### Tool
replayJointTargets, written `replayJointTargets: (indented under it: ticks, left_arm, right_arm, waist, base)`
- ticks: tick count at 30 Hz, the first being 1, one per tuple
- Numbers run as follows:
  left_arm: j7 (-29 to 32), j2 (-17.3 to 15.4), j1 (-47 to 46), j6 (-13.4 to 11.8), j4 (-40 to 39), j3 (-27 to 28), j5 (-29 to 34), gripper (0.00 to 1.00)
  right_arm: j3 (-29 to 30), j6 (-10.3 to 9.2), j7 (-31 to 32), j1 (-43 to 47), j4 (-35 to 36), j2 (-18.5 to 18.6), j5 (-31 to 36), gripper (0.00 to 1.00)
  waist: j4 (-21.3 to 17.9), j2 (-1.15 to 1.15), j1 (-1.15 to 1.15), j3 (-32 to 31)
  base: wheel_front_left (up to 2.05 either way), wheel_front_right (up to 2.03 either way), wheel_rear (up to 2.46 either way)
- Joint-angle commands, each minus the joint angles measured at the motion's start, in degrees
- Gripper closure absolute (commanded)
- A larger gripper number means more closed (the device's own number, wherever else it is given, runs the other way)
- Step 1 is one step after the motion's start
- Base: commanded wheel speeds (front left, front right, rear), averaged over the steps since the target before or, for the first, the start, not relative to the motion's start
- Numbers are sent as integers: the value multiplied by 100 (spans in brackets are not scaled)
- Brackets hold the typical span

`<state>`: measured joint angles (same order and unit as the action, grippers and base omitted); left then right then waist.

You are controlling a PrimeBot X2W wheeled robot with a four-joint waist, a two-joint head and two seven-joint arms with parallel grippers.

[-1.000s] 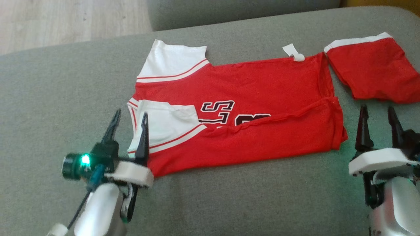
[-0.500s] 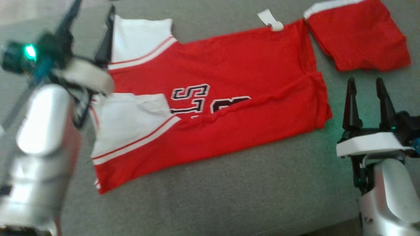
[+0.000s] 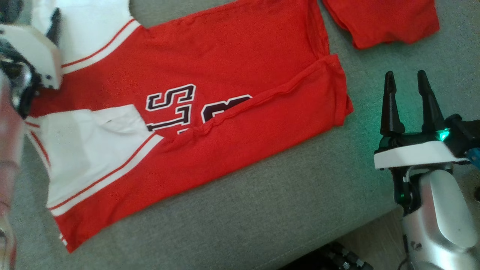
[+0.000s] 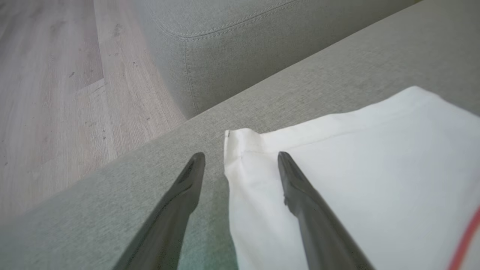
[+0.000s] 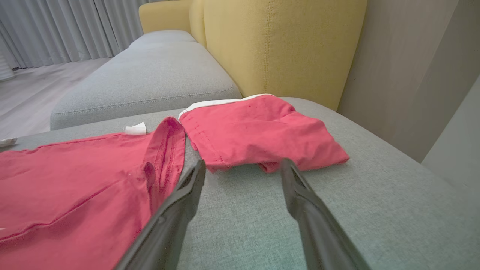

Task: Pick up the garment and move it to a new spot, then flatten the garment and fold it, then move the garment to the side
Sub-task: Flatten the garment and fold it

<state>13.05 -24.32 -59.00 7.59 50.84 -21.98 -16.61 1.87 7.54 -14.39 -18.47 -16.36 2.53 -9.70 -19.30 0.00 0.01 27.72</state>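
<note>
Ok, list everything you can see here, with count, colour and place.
jersey: one, red with white sleeves, laid on the sofa
shorts: one pair, red, on the sofa beside the jersey
sofa: one, grey, under both garments
armchair: one, yellow, behind the shorts
floor: one, pale wood, beside the sofa
curtains: one set, grey, across the room
left gripper: one, dark, open, at a sleeve corner
right gripper: one, dark, open, by the jersey's hem

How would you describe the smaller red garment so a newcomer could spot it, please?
Start at the grey sofa seat and find the large red jersey. Past its hem, ahead of the right gripper, lies the smaller red garment: folded, white-banded, with no lettering.
</note>
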Motion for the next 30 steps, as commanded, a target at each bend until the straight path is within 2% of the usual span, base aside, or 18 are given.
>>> replayJointTargets:
  ticks: [1,9,10,11,12,16,20,26,30]
  left_arm:
    - [43,-344,-361,-11,19,141,-36,0]
    - [295,-323,-634,-11,542,5,-126,0]
    - [385,-284,-637,-11,577,-55,-190,41]
    - [460,-252,-638,-11,589,-118,-259,73]
    - [505,-225,-640,-11,582,-180,-328,100]
    - [365,-169,-640,-11,495,-331,-577,100]
    - [-120,-49,-624,-10,374,-362,-764,100]
    - [-1113,257,-482,-10,58,-483,-800,100]
    - [-1589,441,-288,-10,-240,-610,-812,100]
  right_arm:
    - [-151,-5,-60,-83,225,35,-70,0]
    - [-181,-5,-61,-84,277,35,-106,0]
    - [-169,-5,-61,-91,273,35,-99,0]
    - [-152,-5,-61,-98,269,35,-90,0]
    - [-127,-5,-61,-102,266,35,-78,0]
    - [2,-5,-61,-131,238,35,34,0]
    - [154,-5,-61,-179,230,35,278,0]
    - [435,-5,-3,-285,213,35,772,0]
    - [465,-5,359,-476,242,135,895,0]
  waist:
    - [-126,0,-1,128]
    - [-181,0,-1,214]
    - [-173,0,-1,215]
    - [-160,0,-1,213]
    - [-136,0,-1,206]
    - [9,0,-1,127]
    - [252,0,-1,-42]
    - [843,0,-1,-372]
    - [1291,0,-1,-535]
  base:
    - [0,0,0]
    - [0,0,0]
    - [0,0,0]
    - [0,0,0]
    - [0,0,0]
    - [0,0,0]
    - [0,0,0]
    - [0,0,0]
    - [0,0,0]
